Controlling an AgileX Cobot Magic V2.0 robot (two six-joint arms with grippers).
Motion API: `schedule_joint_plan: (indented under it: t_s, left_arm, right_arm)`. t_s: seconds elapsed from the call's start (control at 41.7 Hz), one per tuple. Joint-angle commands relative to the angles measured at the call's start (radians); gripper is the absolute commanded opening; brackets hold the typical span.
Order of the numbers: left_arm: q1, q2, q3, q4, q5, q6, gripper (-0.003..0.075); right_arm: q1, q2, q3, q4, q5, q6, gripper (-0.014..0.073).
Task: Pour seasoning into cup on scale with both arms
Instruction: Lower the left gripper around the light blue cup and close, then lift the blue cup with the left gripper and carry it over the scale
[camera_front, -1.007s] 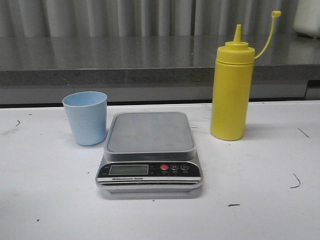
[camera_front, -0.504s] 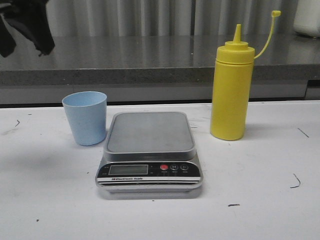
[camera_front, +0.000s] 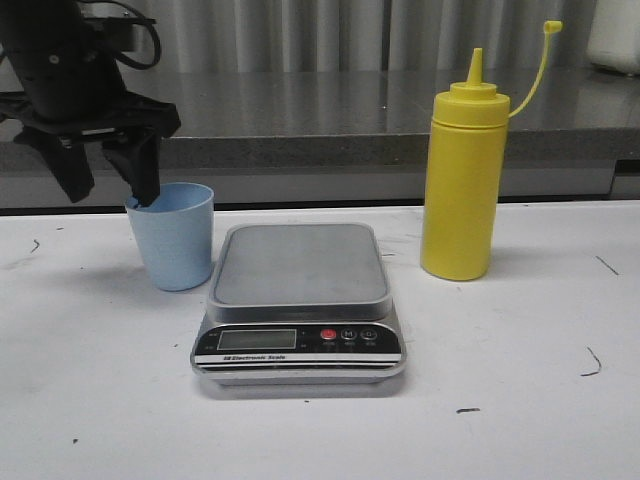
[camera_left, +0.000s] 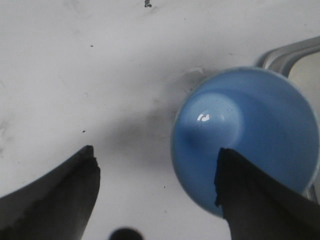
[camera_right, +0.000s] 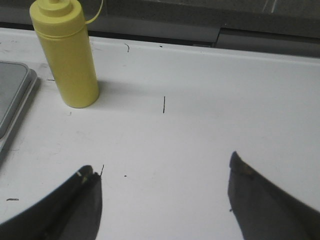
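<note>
Presently the left gripper (camera_front: 108, 190) is hanging over the far-left part of the white table (camera_front: 520, 400), its jaws part open and gripping nothing. One finger is dipping just inside the rim of the cup (camera_front: 172, 237); the other finger is standing outside, to the cup's left. In the left wrist view the same gripper (camera_left: 155, 170) is showing one fingertip over the cup (camera_left: 250, 135) and the other over bare table; whether the inner finger is touching the wall cannot be told. The cup is standing upright on the table, just left of the scale (camera_front: 298, 300), not on it. The scale's steel platform is carrying nothing. The yellow bottle (camera_front: 462, 180) is standing upright to the right of the scale, farther back, its cap strap sticking up. The right gripper (camera_right: 162, 175) is showing only in its wrist view, fingers wide apart over bare table, well apart from the bottle (camera_right: 67, 57).
</note>
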Motion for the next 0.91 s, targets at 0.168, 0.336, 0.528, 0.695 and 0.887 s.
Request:
schedule_joint_plan:
  t_s: [0.168,0.336,0.528,0.695,0.887]
  left_arm:
    - [-0.005,-0.004,-0.048,-0.033,-0.090,-0.015,0.0430]
    - [-0.005,-0.004,-0.048,-0.044,-0.076,-0.015,0.0247]
    - [-0.005,0.006,-0.048,-0.044,-0.048,-0.015,0.0167]
    - [-0.005,0.009,-0.048,-0.044,-0.061,-0.015,0.0160]
    - [-0.005,0.009,-0.048,-0.069,-0.061,-0.015,0.0006]
  right_arm:
    - [-0.002,0.010,-0.027,-0.011,-0.069,-0.012,0.0549]
    - [-0.002,0.010,-0.027,-0.011,-0.069,-0.012,0.0549]
    - [-0.002,0.010,-0.027,-0.011,-0.069,-0.012,0.0549]
    - [-0.002,0.010,-0.027,-0.011,-0.069,-0.012,0.0549]
    - [-0.002,0.010,-0.027,-0.011,-0.069,-0.012,0.0549]
